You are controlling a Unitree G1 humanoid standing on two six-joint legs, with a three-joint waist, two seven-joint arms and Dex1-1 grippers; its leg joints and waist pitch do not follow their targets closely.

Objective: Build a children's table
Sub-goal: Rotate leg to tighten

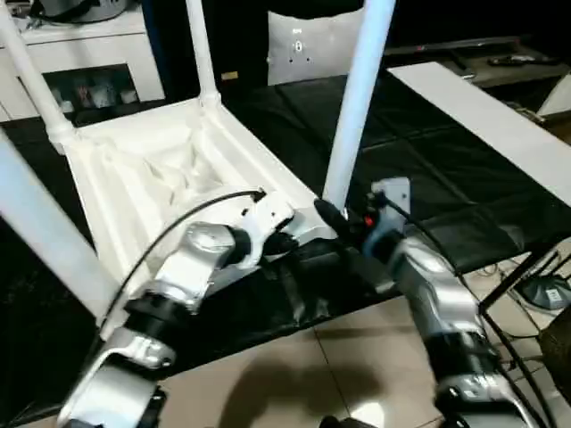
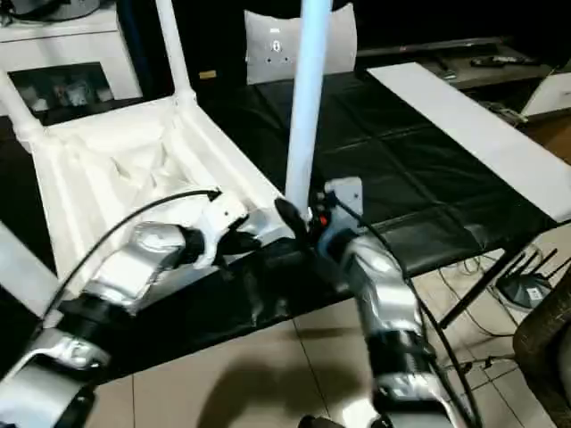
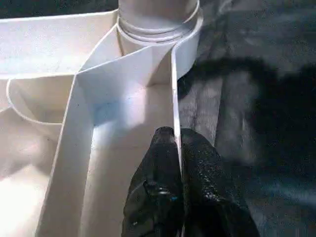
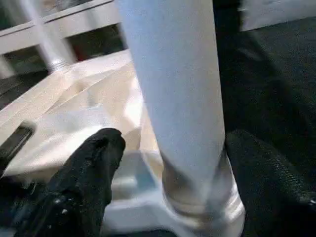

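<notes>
The children's table (image 1: 169, 169) lies upside down on the black worktop (image 1: 428, 178), its ribbed underside facing up and its white legs standing out of the round corner sockets. The leg nearest the robot (image 1: 357, 98) rises almost upright, its long axis tipped a little toward the far side, with its foot seated in the near corner socket (image 3: 158, 24).

The right gripper (image 4: 168, 163) sits low at that leg's base, one black finger on either side. The jaws stand apart around the leg, and in the right wrist view a gap shows beside the left finger (image 4: 89, 168), so it looks like a loose straddle, not a clamp. The leg lies directly ahead of this gripper, and the right arm is plainly the nearer one to it.

The left gripper (image 3: 177, 168) is pinched together on the thin upright side wall of the tabletop (image 3: 174, 94), just short of the same socket, which seems meant to steady the top.

Any twist or push on the leg would probably turn on that socket joint. Whether the leg is fully home in the socket cannot be told.

Behind the worktop stand a white cabinet (image 1: 89, 53) and a flat white board (image 1: 482, 116).
</notes>
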